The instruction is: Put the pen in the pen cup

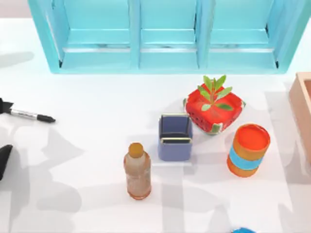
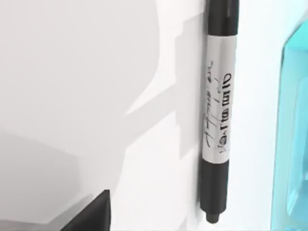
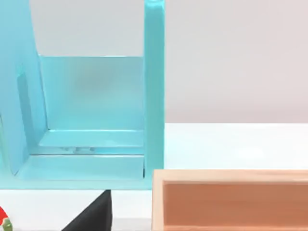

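Two worries from where I sit, and both start at my left gripper, the dark shape at the far left edge of the top view. I cannot tell whether its jaws are apart or clamped. It sits just below the left end of the thin black pen with the silvery-white printed barrel, and the wrist camera looks straight down the pen's length, but there is no contact.

First worry: if the hold is out at the very end, the long barrel can swing or slip in the carry. Tip droops, and it meets the rim instead of the opening.

The pen is at the left side of the white table, well apart from the small square periwinkle-blue pen cup with the metallic rim, which stands upright near the middle. That is a long sideways trip.

Second worry: the crowd around the cup. A brown plastic bottle with an orange cap stands just beside it on the left, on my approach side, and a low pass could knock it over. A red watermelon-patterned planter with a green sprig and a round orange cylinder with a blue band flank the right. The opening is small, so a tilted pen could tip the cup.

My right gripper is parked by the pale wooden box and the turquoise shelf unit, jaws not readable.
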You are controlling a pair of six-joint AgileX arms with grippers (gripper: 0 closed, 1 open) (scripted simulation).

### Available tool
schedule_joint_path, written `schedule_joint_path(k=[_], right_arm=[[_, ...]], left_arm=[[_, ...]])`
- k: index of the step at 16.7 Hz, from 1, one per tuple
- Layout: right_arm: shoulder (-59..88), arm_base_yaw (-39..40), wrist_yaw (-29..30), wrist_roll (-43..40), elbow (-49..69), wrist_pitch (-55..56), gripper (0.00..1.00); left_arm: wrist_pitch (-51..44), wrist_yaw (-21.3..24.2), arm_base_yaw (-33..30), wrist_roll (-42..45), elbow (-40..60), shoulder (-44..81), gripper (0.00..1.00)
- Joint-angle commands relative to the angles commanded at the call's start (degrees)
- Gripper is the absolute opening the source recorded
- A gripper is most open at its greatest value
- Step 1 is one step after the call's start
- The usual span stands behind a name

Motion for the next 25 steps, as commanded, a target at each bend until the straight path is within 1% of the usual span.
schedule_joint_path(k=[8, 11, 15, 17, 19, 23, 25], right_arm=[[0.0, 0.0, 0.0, 0.0, 0.0, 0.0, 1.0], [0.0, 0.0, 0.0, 0.0, 0.0, 0.0, 1.0], [0.0, 0.0, 0.0, 0.0, 0.0, 0.0, 1.0], [0.0, 0.0, 0.0, 0.0, 0.0, 0.0, 1.0], [0.0, 0.0, 0.0, 0.0, 0.0, 0.0, 1.0], [0.0, 0.0, 0.0, 0.0, 0.0, 0.0, 1.0], [0.0, 0.0, 0.0, 0.0, 0.0, 0.0, 1.0]], left_arm=[[0.64, -0.11, -0.4, -0.94, 0.47, 1.57, 1.0], [3.6, -1.46, -2.16, -2.31, 4.11, 7.47, 1.0], [9.46, -4.06, -5.67, -4.36, 11.39, 20.3, 1.0], [11.63, -5.17, -7.14, -5.34, 14.22, 24.83, 1.0], [12.72, -5.79, -7.98, -5.89, 15.65, 26.94, 1.0], [12.8, -5.84, -8.04, -5.93, 15.76, 27.1, 1.0], [12.8, -5.84, -8.04, -5.93, 15.76, 27.1, 0.85]])
